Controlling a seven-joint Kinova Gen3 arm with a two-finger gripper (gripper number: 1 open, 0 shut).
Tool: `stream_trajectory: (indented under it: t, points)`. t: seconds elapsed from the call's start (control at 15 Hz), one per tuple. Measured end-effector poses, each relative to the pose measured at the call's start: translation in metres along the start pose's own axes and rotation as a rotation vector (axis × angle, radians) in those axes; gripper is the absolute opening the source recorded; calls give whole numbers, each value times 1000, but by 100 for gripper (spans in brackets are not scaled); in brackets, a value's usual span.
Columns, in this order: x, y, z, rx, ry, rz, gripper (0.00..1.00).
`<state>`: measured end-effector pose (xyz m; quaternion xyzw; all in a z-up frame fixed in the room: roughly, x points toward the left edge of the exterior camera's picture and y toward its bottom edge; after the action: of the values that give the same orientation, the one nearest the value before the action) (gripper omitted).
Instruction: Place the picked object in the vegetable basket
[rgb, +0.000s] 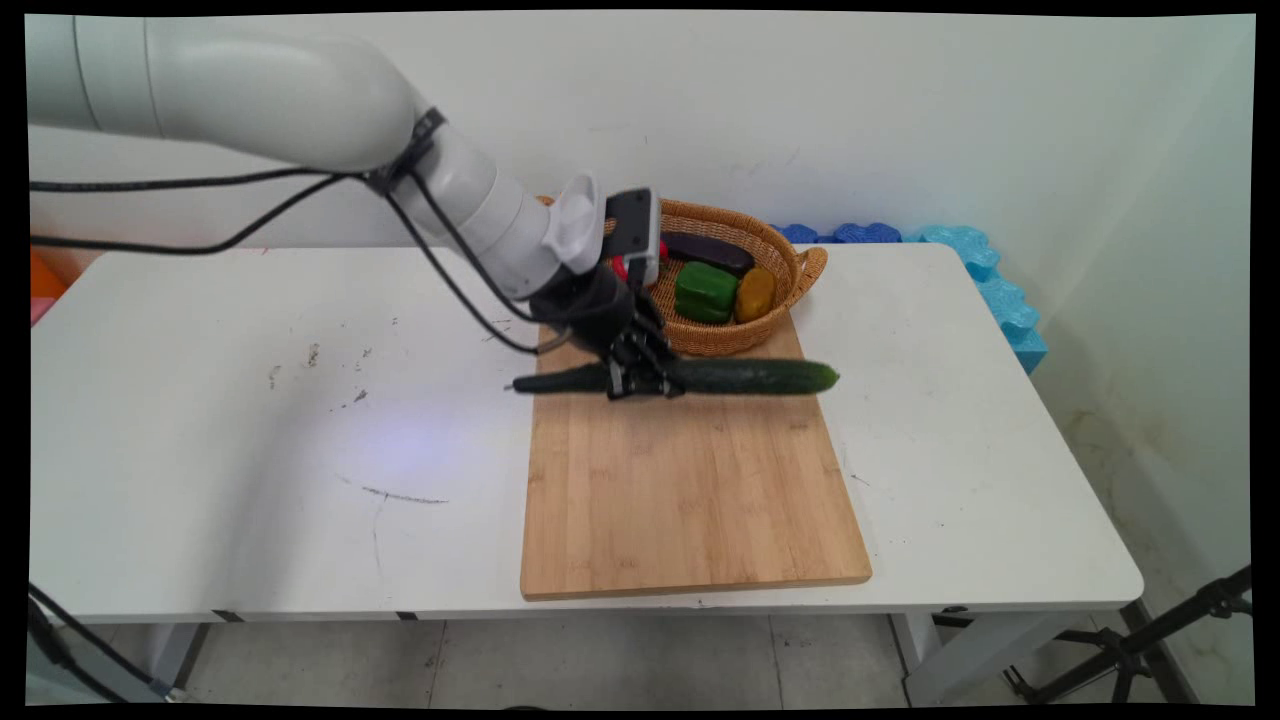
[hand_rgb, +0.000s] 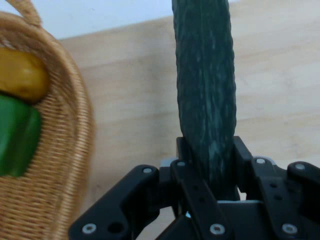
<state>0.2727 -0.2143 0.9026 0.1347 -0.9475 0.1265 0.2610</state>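
Note:
A long dark green cucumber lies level across the far end of the wooden cutting board, and my gripper is shut on its middle. In the hand view the cucumber runs up from between the black fingers over the board. Whether it rests on the wood or hangs just above it, I cannot tell. Right behind the gripper stands a wicker basket holding a green pepper, a yellow-brown vegetable, a dark aubergine and something red, mostly hidden by the hand.
The basket sits close on the left in the hand view, with the green pepper and yellow vegetable inside. Blue foam pieces line the wall at the table's far right. Black cables hang from the arm over the white table.

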Motion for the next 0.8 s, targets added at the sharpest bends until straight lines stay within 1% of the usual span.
stream_trajectory:
  t: [0.27, 0.47, 0.8]
  points:
    - [11, -28, -8, 28, 13, 65, 0]
    - [17, -53, -11, 54, 16, 122, 0]
    - [20, -101, -9, 100, 2, 215, 0]
